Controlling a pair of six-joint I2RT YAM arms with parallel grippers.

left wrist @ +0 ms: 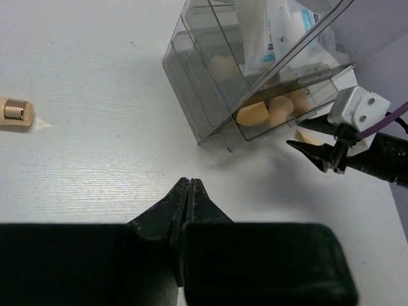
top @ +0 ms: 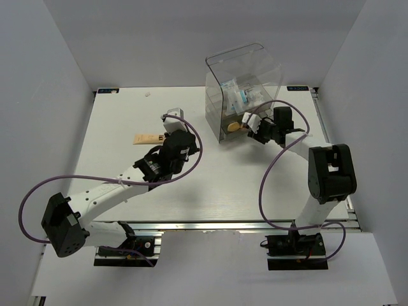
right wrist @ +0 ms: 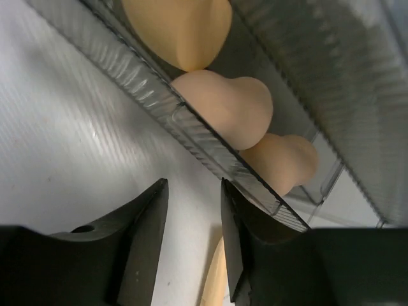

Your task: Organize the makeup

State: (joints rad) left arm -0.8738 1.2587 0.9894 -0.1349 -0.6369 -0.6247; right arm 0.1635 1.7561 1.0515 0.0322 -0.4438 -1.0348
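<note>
Three peach sponges [right wrist: 229, 108] lie in the open bottom drawer [left wrist: 255, 135] of the clear box [top: 242, 83]; they also show in the left wrist view as sponges [left wrist: 278, 109]. My right gripper [right wrist: 192, 188] is open at the drawer's front wall, one finger [right wrist: 239, 236] against it. Another peach piece [right wrist: 215, 280] lies on the table under its fingers. A clear packet [left wrist: 280, 32] with white-blue contents stands in the box's upper part. The beige tube [top: 146, 138] lies left of my left gripper [left wrist: 190, 182], which is shut on nothing above bare table.
White walls close in the table [top: 210, 185] on the left, back and right. The tube's gold cap [left wrist: 16, 113] shows at the left edge of the left wrist view. Purple cables loop from both arms.
</note>
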